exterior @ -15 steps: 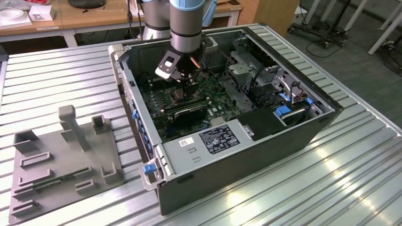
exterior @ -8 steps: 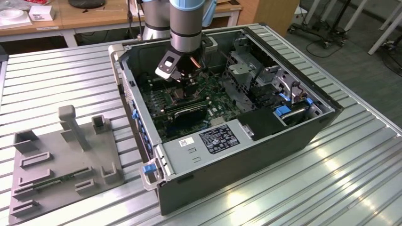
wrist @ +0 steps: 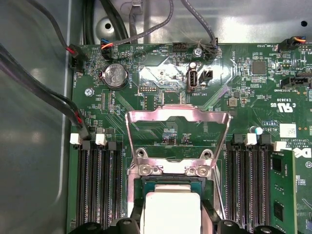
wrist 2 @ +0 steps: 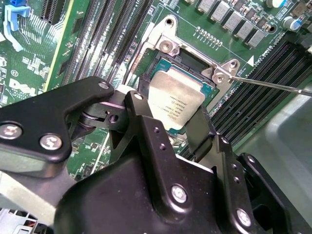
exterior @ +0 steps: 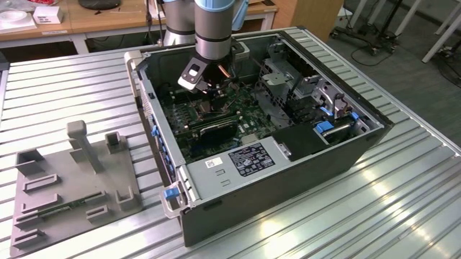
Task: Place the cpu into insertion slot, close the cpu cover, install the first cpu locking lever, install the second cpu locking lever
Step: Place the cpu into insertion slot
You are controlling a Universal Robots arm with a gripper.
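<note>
The pale silvery cpu (wrist 2: 174, 97) sits between my black fingers (wrist 2: 141, 122) right over the insertion slot (wrist 2: 191, 60), a dark socket in a silvery frame. My gripper (wrist 2: 168, 109) is shut on the chip's two side edges. I cannot tell whether the chip rests fully in the socket. In the first wrist view the cpu (wrist: 171, 212) shows pale between the gripper (wrist: 171, 222) fingers. Beyond it, the cpu cover (wrist: 178, 114) is swung open, with the board showing through its cut-out. A thin wire locking lever (wrist 2: 273, 86) sticks out sideways from the socket corner. The arm reaches down into the open computer case (exterior: 346, 156).
Long black memory slots (wrist: 95, 185) flank the socket on both sides. Cables (wrist: 29, 83) run along the case floor near a coin battery (wrist: 116, 75). A drive cage (exterior: 317, 102) fills the exterior view's right side of the case. A grey fixture block (exterior: 72, 183) lies on the slatted table.
</note>
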